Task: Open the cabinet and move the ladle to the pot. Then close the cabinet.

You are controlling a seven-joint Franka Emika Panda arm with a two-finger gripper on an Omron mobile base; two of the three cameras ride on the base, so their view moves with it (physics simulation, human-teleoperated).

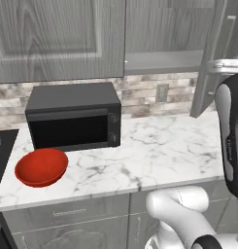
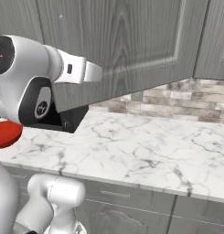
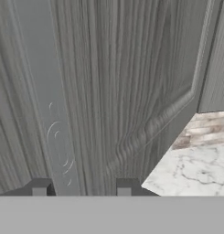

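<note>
Left base view: the cabinet (image 1: 57, 39) runs along the top of the wall, with its right door (image 1: 212, 58) swung outward at an angle and an interior shelf (image 1: 161, 61) exposed behind it. No ladle can be made out on that shelf from here, and the pot cannot be placed from these pictures either. Below sits the marble counter (image 1: 159, 146), with a black microwave (image 1: 74, 119) against the backsplash and a red bowl (image 1: 41, 167) near the front edge, both well clear of the door's swing.

The arm reaches up along the right edge toward the open door, probably because the door is mid-swing and being pulled or pushed wider.

In the right base view the door face (image 2: 131, 41) looms large, with the wrist next to its lower left part.

In the hand view the gripper (image 3: 81, 187) sits right at the door panel (image 3: 109, 91), its fingers (image 3: 124, 186) set apart with grey wood grain between them. Nothing is visibly clamped. Judged step: opening the cabinet, ladle move not yet done.
</note>
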